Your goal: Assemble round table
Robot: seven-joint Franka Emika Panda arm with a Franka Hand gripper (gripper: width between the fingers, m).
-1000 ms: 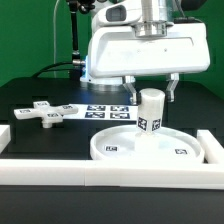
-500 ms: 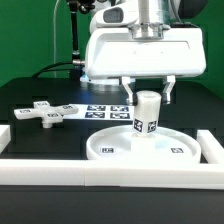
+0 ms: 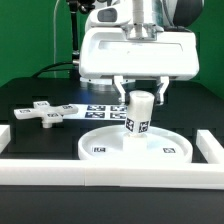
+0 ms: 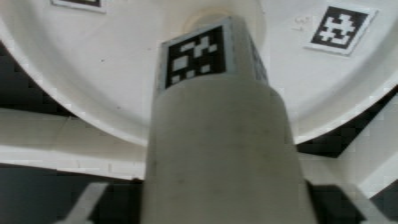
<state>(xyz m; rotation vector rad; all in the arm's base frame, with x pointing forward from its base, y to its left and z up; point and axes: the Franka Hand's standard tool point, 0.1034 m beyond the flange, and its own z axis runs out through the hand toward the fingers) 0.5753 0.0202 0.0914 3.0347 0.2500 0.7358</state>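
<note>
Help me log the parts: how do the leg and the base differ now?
The leg stands on end in the disc; the base lies flat on the table, apart. The leg is a cylinder; the base is a cross. Both are white with tags.

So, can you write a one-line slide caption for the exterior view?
Gripper straddling the white leg that stands on the round disc, the cross-shaped base lying apart.

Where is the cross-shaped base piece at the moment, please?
The cross-shaped base piece lies on the table at the exterior view's left, beside the marker board, apart from the round disc.
</note>
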